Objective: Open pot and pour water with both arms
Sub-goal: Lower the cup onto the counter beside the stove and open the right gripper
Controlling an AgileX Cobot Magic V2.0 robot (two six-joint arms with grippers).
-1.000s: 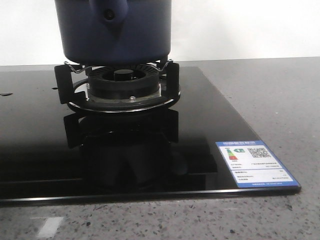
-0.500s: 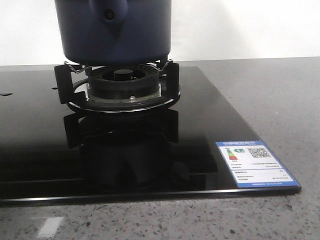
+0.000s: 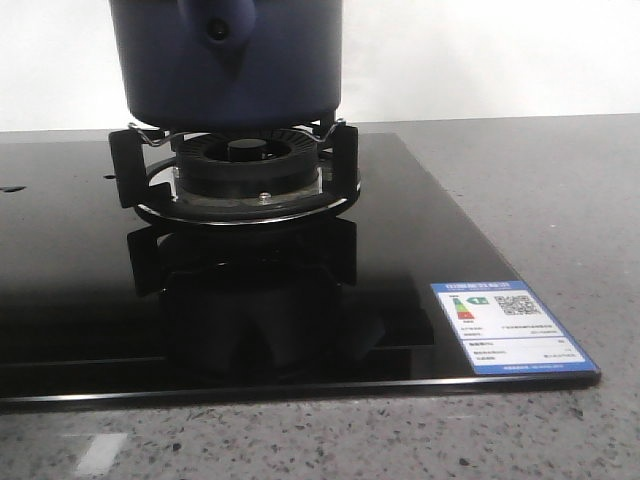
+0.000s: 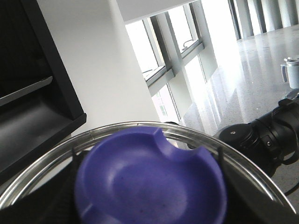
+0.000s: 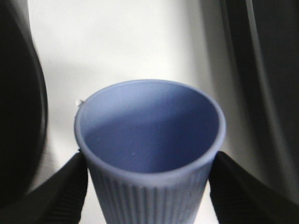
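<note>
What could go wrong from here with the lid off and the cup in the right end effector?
1. The ribbed cup sits between the right end effector's fingers, held only by its sides; tilted to pour, it might slip.
2. The pot rests on thin burner supports; a knock could shift it.
3. The lid blocks part of the left wrist view, so the left arm may swing it blind.

pot (image 3: 228,62) on burner (image 3: 246,165); label (image 3: 510,328) front-right
</note>
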